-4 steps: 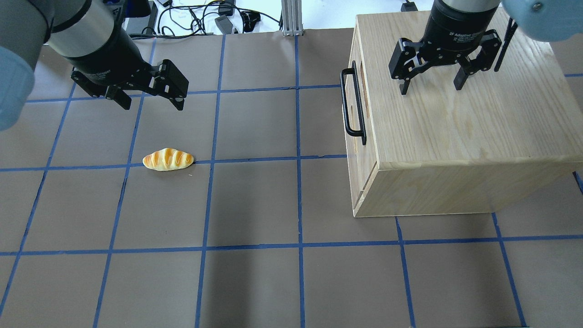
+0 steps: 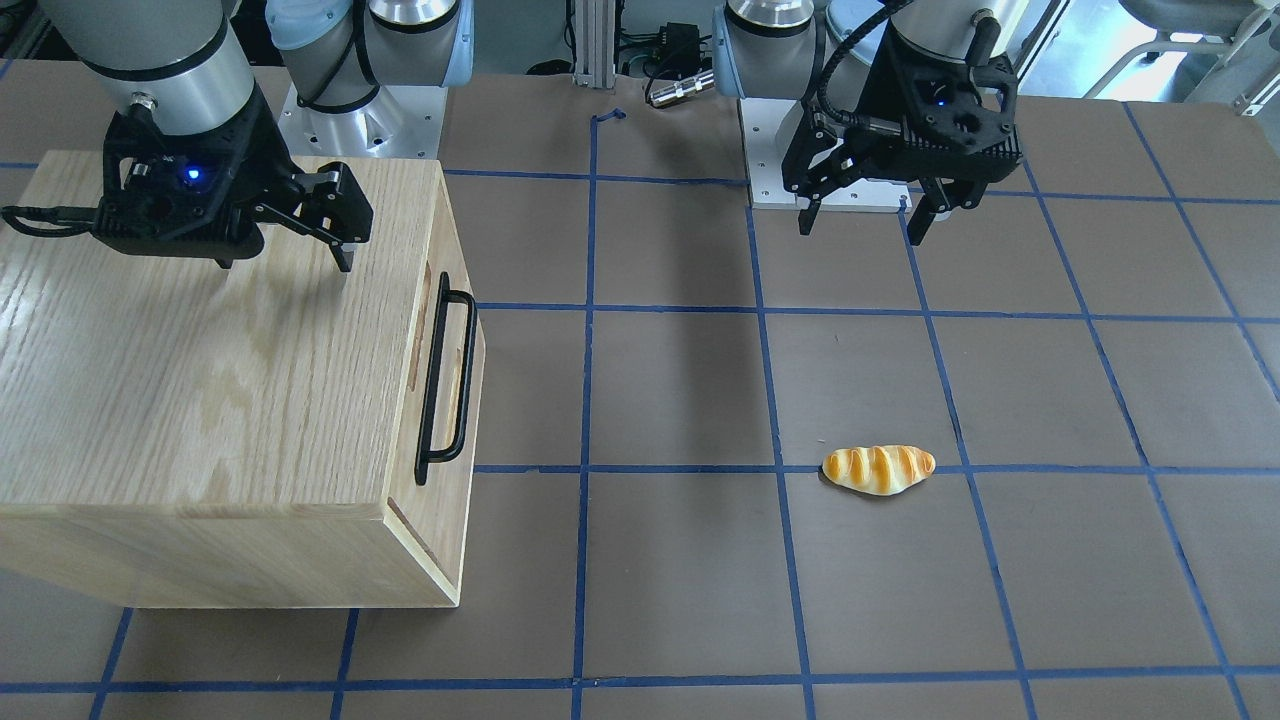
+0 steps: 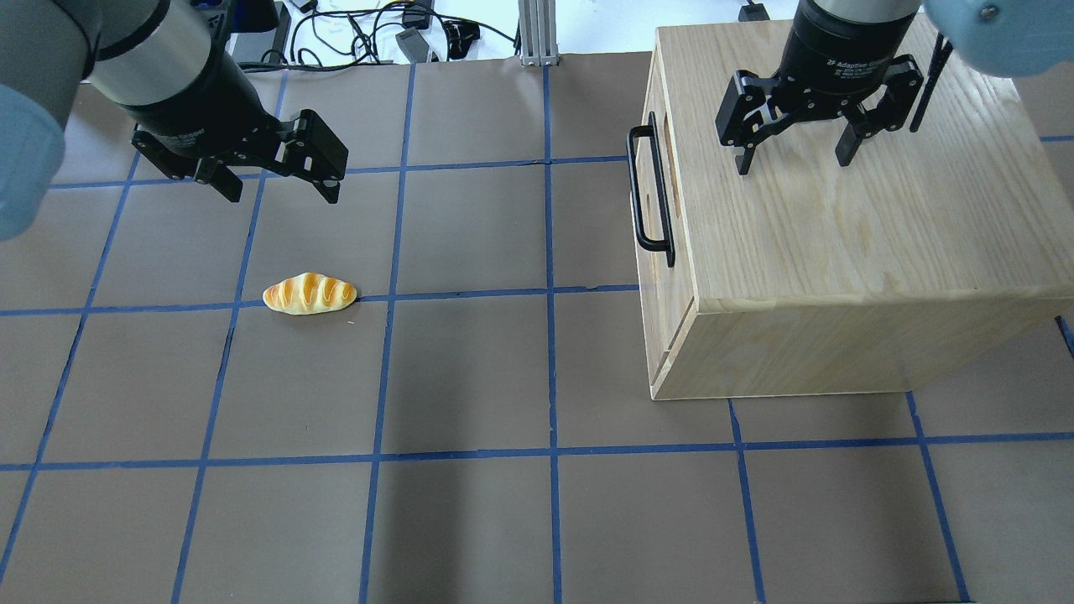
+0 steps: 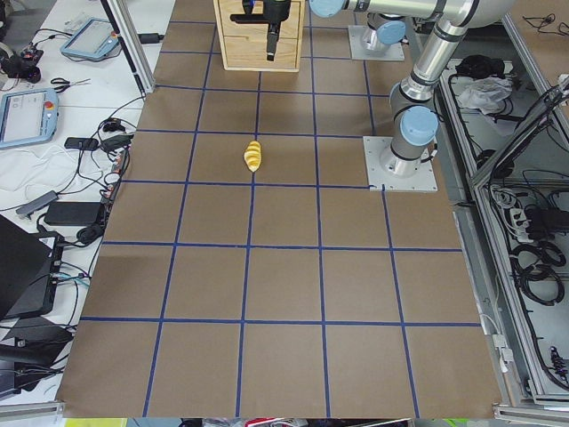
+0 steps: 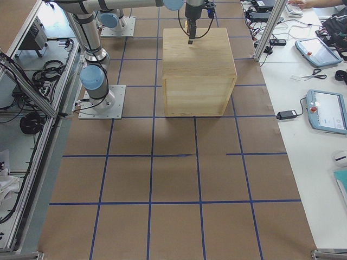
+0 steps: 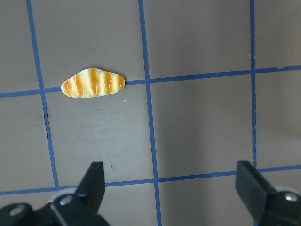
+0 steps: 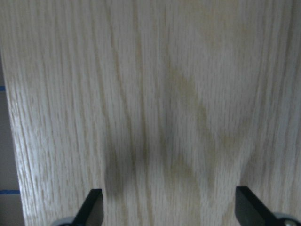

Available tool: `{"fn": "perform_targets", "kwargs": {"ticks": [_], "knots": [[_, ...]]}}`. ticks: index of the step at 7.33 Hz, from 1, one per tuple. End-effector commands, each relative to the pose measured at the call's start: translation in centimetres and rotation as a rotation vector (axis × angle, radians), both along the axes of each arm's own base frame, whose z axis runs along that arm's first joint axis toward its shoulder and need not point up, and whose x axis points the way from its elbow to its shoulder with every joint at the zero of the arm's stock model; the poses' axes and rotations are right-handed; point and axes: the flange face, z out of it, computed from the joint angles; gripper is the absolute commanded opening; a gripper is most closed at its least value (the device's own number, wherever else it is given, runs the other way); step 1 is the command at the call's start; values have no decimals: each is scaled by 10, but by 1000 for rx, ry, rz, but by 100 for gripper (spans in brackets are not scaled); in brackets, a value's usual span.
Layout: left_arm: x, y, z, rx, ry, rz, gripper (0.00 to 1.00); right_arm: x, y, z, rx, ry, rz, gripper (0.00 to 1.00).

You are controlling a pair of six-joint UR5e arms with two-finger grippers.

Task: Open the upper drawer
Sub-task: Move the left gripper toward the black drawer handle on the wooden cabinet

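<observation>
The upper drawer [image 3: 681, 281] is shut in the left-facing front of the oak cabinet [image 3: 839, 243]. Its long black bar handle [image 3: 650, 197] stands off the front and also shows in the front-facing view [image 2: 445, 385]. My right gripper [image 3: 793, 164] is open and empty above the cabinet's top, behind the handle and apart from it. Its wrist view shows only the wood top between the open fingertips [image 7: 91, 209]. My left gripper [image 3: 281, 195] is open and empty above the table, far left of the cabinet.
A toy bread roll [image 3: 310, 294] lies on the brown, blue-taped table below the left gripper; it also shows in the left wrist view [image 6: 93, 83]. Cables and boxes lie past the table's far edge [image 3: 403, 33].
</observation>
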Motion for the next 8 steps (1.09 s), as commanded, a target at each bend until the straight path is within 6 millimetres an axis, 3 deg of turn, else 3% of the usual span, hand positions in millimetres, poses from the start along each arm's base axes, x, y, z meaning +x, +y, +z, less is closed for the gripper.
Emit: {"fn": "perform_targets", "kwargs": {"ticks": [1, 3, 5, 8], "knots": [[0, -3, -4, 9, -1, 2, 100, 0, 0, 0, 0, 0, -1, 100], [-4, -11, -12, 16, 19, 57, 100, -1, 0, 0, 0, 0, -3, 100], [-29, -14, -20, 10, 24, 57, 100, 0, 0, 0, 0, 0, 0, 100], [-49, -20, -32, 18, 41, 66, 100, 0, 0, 0, 0, 0, -1, 100]]}}
